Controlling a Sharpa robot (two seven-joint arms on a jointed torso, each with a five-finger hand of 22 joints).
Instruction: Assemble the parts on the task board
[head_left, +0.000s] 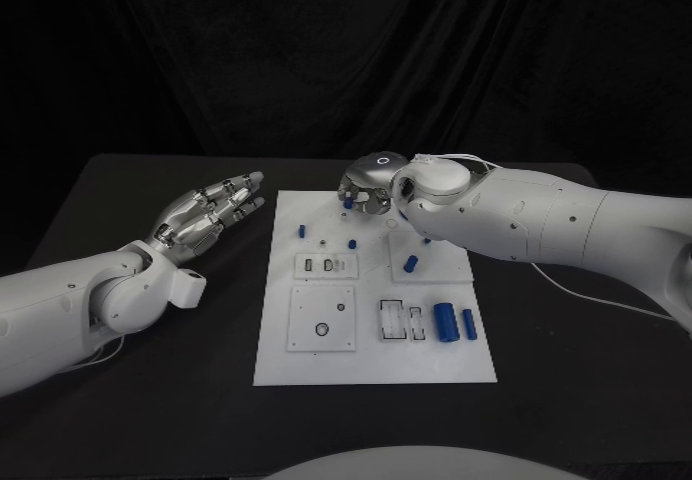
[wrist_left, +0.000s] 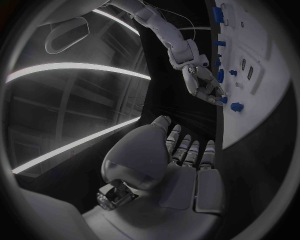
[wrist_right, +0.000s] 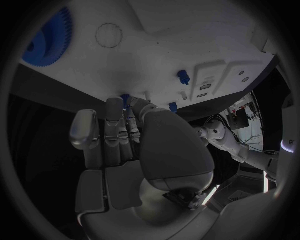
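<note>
The white task board lies in the middle of the black table. My right hand hangs over the board's far edge, fingers pointing down. Its fingertips are part open around a small blue peg, which also shows at the board's edge. A second blue peg stands close beside it. My left hand hovers left of the board, flat, fingers spread, holding nothing. More blue pegs stand on the board. Two blue cylinders lie near its right edge.
A blue gear lies on the board beside my right hand. Recessed plates with slots and a ring hole sit on the board's left half. Bare black table surrounds the board.
</note>
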